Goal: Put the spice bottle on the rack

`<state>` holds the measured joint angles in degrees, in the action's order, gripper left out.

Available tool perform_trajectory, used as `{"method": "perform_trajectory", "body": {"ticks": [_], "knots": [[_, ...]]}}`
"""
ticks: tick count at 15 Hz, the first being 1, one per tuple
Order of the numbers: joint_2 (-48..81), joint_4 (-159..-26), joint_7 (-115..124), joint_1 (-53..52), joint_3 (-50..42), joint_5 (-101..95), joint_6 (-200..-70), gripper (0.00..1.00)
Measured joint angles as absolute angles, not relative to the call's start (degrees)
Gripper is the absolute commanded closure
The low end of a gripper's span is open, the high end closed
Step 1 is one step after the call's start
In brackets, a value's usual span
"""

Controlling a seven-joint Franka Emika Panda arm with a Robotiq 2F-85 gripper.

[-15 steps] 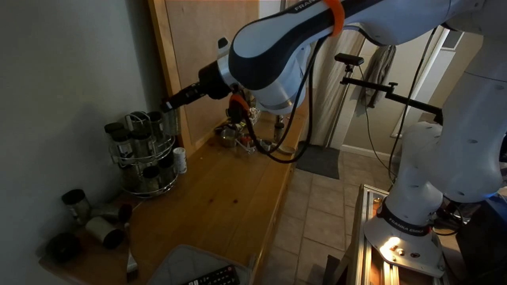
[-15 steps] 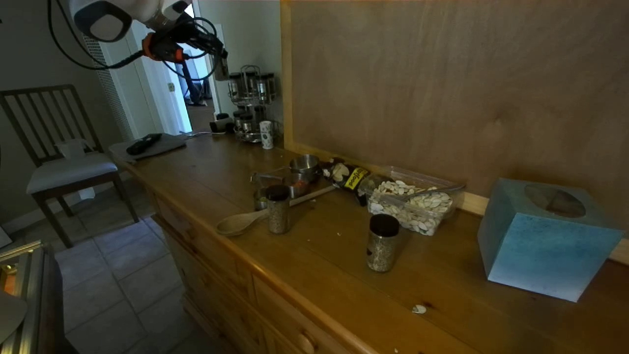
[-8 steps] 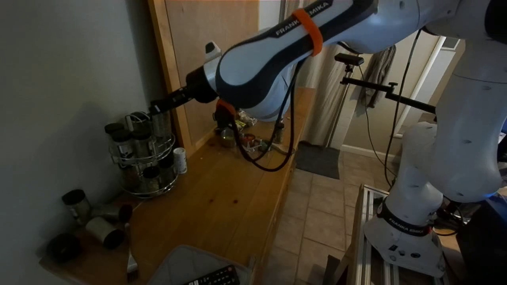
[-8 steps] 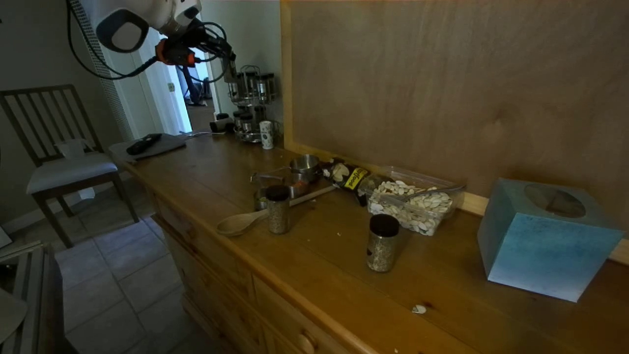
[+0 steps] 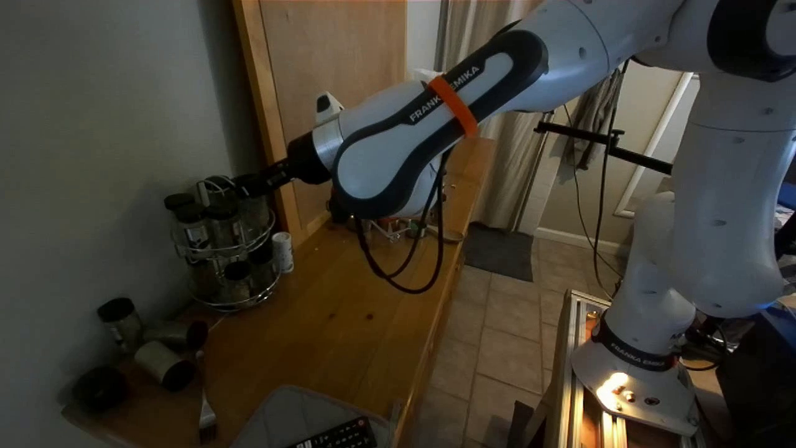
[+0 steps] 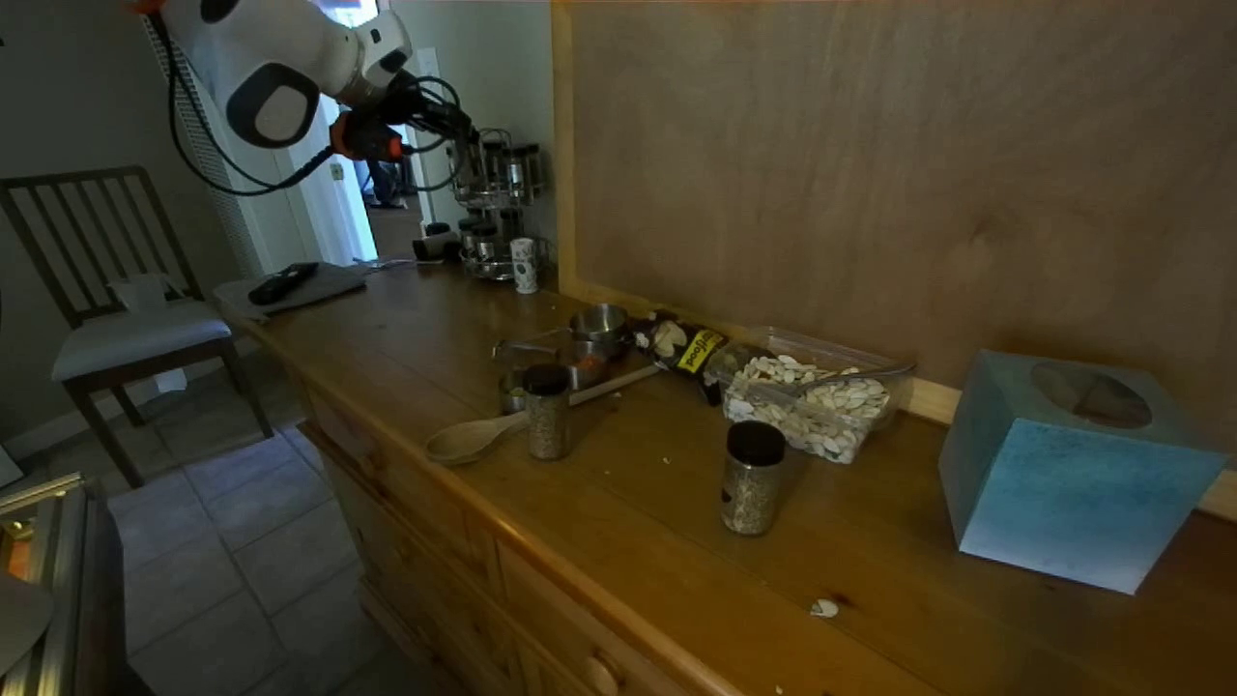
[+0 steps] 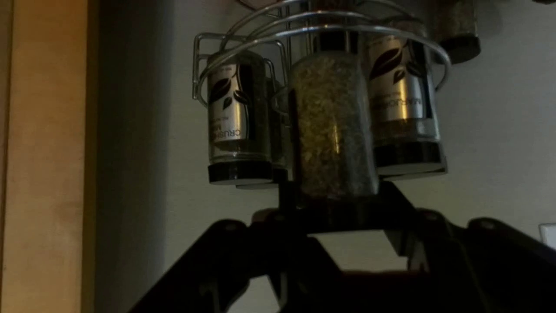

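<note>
Lower and closer to the rack (image 5: pixel 227 250) than half a second ago, the robot arm (image 5: pixel 398 149) has dipped down, and the spice bottle (image 7: pixel 333 126) has come down with it. From where I stand, the gripper (image 7: pixel 336 211) is right up by the top shelf. Its fingers (image 7: pixel 399 208) are pinched around the bottle's dark top end, one on each side, and the glass part hangs under them. The wrist view is upside down, so there the glass points up. It shows the bottle between two jars on the rack, one (image 7: pixel 236 117) with a shiny leaf label and one (image 7: pixel 402 95) with a label like it. I can't tell if the bottle's bottom touches the wire. More jars (image 5: pixel 224 230) stand on both shelves. Just beside the rack, a little white tube (image 5: pixel 282 252) stands on the wooden dresser (image 5: pixel 373 283). Two jars lie on their sides near a fork (image 5: pixel 207 414), and a remote (image 5: pixel 342 434) rests on a gray mat (image 5: pixel 292 407). In an exterior view, well apart from the rack, two black-topped jars (image 6: pixel 752 483) stand up, one by a wooden spoon (image 6: pixel 474 440), the other near a clear tub (image 6: pixel 894 396) of pale, flat bits (image 6: pixel 821 416). A blue box (image 6: pixel 1082 464) sits beyond the tub.
</note>
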<state>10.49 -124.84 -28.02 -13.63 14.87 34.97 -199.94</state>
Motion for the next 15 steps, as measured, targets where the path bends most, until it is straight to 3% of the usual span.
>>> {"method": "perform_trajectory", "body": {"ticks": [9, 10, 11, 15], "knots": [[12.86, -127.26, -12.78, -11.20, 13.74, 16.48, -202.02, 0.75], [13.08, -127.53, -12.04, -10.23, 14.65, 15.23, -202.39, 0.25], [13.27, -127.69, -11.27, -9.32, 15.49, 13.95, -202.53, 0.24], [13.52, -128.13, -8.32, -5.43, 18.88, 8.89, -202.54, 0.00]]}}
